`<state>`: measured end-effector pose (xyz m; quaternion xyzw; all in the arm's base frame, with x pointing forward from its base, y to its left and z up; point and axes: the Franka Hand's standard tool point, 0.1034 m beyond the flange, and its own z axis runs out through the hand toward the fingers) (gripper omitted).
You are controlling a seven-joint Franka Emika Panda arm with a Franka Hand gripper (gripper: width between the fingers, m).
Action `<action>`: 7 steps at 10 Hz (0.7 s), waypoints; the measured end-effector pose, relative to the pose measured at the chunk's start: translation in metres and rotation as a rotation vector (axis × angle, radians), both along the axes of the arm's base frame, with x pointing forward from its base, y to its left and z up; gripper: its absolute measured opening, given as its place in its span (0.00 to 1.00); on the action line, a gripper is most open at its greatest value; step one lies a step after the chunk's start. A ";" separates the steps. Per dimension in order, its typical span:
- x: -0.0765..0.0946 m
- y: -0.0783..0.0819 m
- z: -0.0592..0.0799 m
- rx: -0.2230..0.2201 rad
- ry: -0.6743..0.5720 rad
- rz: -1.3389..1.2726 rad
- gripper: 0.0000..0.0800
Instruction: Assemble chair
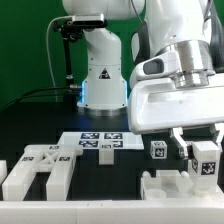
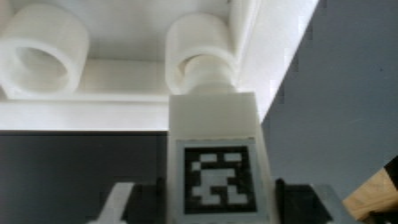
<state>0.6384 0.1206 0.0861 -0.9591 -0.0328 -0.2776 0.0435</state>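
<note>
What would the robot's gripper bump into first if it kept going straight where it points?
Probably the white plastic bar with a black-and-white square tag, which sits between the fingers of the gripper. Beyond it lies a white plastic part with two round tubes; depth is unclear.

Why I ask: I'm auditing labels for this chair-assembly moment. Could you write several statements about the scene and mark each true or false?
1. The gripper grips a white tagged bar between its fingers. True.
2. The marker board lies flat on the table. True.
3. The table is white. False: it is dark.
4. The small cube sits on the marker board. False: it stands on the table, apart from the board, toward the exterior view's right.
5. The exterior view's left side holds no parts. False: blocky white parts lie there.
</note>
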 end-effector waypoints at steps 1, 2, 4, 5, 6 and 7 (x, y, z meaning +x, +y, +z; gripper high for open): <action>0.000 -0.001 0.000 0.007 -0.011 -0.015 0.36; 0.000 -0.001 0.000 0.010 -0.007 -0.022 0.36; -0.001 -0.004 0.000 0.013 0.009 -0.036 0.36; -0.001 -0.004 0.000 0.015 0.012 -0.042 0.36; -0.001 -0.005 0.000 0.015 0.013 -0.042 0.36; -0.001 -0.004 0.000 0.013 0.014 -0.039 0.36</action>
